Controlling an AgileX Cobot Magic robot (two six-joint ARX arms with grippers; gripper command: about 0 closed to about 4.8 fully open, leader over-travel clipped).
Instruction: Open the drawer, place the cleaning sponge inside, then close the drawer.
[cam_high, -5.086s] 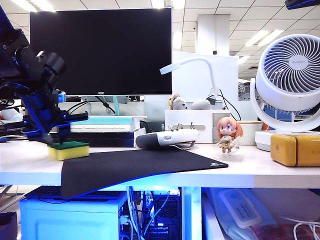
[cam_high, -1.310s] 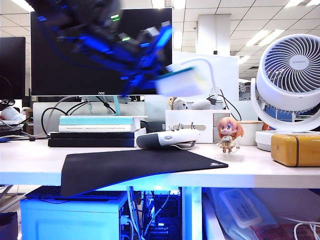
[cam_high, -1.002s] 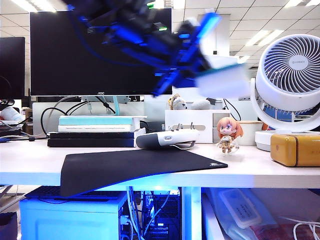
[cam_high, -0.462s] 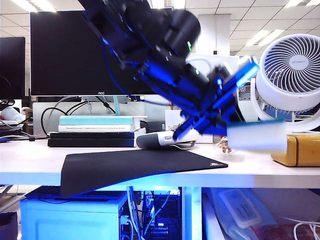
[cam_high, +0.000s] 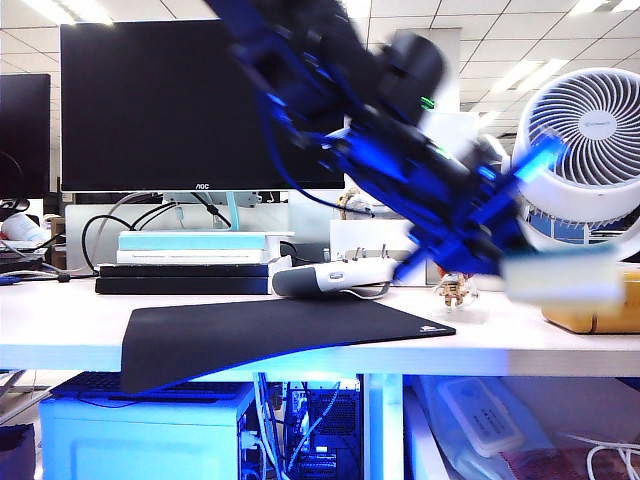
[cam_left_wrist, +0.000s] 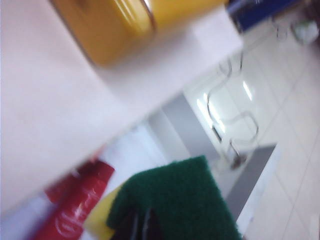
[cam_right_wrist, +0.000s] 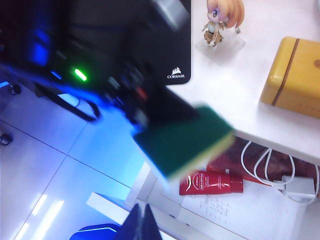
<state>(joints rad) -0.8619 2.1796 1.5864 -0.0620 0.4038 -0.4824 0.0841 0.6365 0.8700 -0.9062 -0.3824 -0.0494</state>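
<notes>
**Sponge in transit to the drawer: left arm carrying, right arm idle**

Step in hand, as judged: the carry. The sponge is off the table and in the air; the right wrist view shows the drawer plainly, and it stands open.

Left arm (cam_high: 400, 130): reaches across the exterior view from upper left down to the right, blurred, wrist sloping toward the table's front edge.

Table (cam_high: 300, 345): below and behind the left pincer. Its front edge lies just behind the sponge in the left wrist view.

Yellow-orange box (cam_high: 590, 305): on the table, just behind the carried sponge.

Left pincer (cam_high: 510, 262): clenched on the cleaning sponge (cam_left_wrist: 175, 200), green scouring face toward the wrist camera, yellow foam showing at one edge. The sponge hangs past the table's front edge, over the space beneath.

Right pincer (cam_right_wrist: 142, 220): clenched, holding nothing, above the floor in front of the table, the sponge ahead of it.

Next move, as judged: lower the sponge below the table edge into the drawer cavity, then release.
</notes>
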